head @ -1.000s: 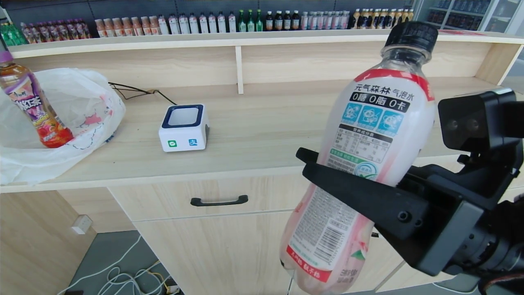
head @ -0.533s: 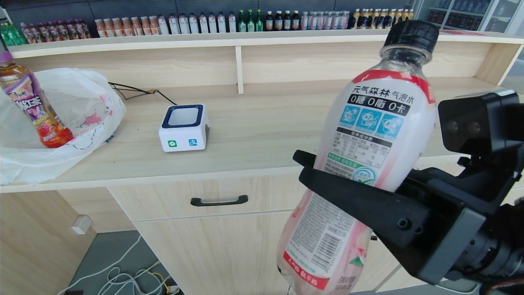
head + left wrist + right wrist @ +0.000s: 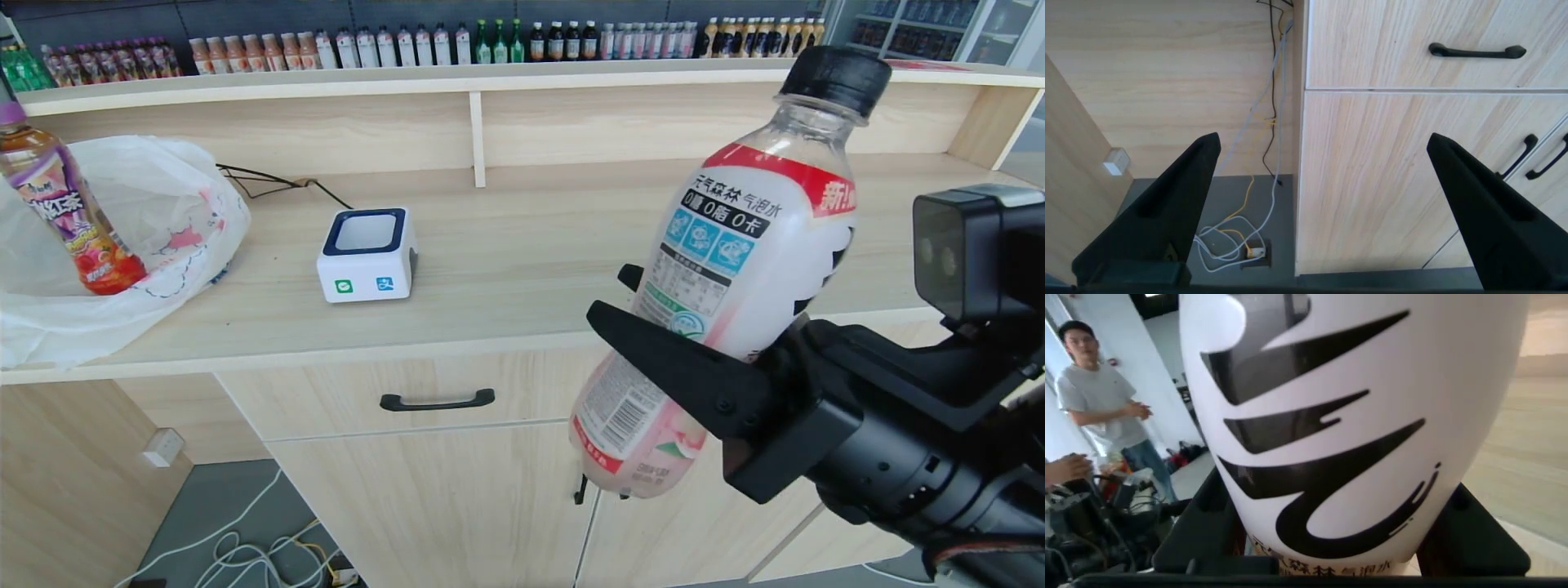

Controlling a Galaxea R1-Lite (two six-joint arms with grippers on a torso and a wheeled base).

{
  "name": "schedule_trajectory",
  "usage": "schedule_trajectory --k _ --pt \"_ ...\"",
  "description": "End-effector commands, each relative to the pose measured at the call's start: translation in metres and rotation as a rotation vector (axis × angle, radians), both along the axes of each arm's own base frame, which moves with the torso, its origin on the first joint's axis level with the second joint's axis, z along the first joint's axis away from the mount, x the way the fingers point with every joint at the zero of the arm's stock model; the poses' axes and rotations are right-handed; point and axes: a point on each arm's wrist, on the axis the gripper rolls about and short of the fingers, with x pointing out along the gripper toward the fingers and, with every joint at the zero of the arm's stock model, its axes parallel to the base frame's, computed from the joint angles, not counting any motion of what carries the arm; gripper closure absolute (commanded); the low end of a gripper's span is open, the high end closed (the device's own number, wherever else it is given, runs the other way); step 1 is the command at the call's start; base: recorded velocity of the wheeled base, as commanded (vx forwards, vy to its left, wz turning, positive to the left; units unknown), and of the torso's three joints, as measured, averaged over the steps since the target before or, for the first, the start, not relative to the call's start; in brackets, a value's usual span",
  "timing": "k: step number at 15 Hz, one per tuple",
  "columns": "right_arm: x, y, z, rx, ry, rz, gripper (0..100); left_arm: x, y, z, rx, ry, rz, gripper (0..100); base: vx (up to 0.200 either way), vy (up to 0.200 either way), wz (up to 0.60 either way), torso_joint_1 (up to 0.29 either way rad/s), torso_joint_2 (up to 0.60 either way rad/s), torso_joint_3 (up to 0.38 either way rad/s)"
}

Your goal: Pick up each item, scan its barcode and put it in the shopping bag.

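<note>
Counter: the long wooden counter (image 3: 506,269) sits exactly where it did a second ago, so the head camera has not shifted and the change belongs to the arm.
Shopping bag: the white shopping bag (image 3: 175,208) lies open at the robot's left end of the counter, with a tea bottle (image 3: 69,216) leaning inside it, both unmoved.
Bottle: the black-capped pink bottle (image 3: 735,269) is held in the air in front of the counter's right half. Over the last second it has swung away from the head camera, tilted its cap further right, and turned about its own axis.
Right gripper: the right gripper (image 3: 629,298) stays clamped across the bottle's middle, one black finger either side of the label.
Left gripper: the left gripper (image 3: 1323,143) hangs low before the cabinet doors, fingers spread wide and holding nothing.
Scanner: the white cube scanner (image 3: 366,255) waits untouched, well left of the bottle.
Barcode: the barcode (image 3: 624,416) now faces down and left, which suggests the scan pass is being lined up but has not yet been made.
</note>
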Motion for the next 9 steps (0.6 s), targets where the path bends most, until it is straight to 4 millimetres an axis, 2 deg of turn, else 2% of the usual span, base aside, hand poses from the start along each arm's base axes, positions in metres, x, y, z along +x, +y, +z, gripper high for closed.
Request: schedule_trajectory --k 1,6,8,9 --pt "0.003 0.001 0.001 -0.009 -0.012 -0.077 100 0.0 0.0 0.0 -0.001 0.0 0.0 0 0.0 0.0 0.0 0.0 0.0 0.0" --pt "0.013 -0.001 0.005 -0.049 -0.053 -0.399 100 0.0 0.0 0.0 -0.001 0.0 0.0 0 0.0 0.0 0.0 0.0 0.0 0.0" --pt "0.025 -0.003 0.01 -0.062 -0.086 -0.484 100 0.0 0.0 0.0 -0.001 0.0 0.0 0 0.0 0.0 0.0 0.0 0.0 0.0" --pt "0.025 -0.003 0.01 -0.062 -0.086 -0.484 100 0.0 0.0 0.0 -0.001 0.0 0.0 0 0.0 0.0 0.0 0.0 0.0 0.0"
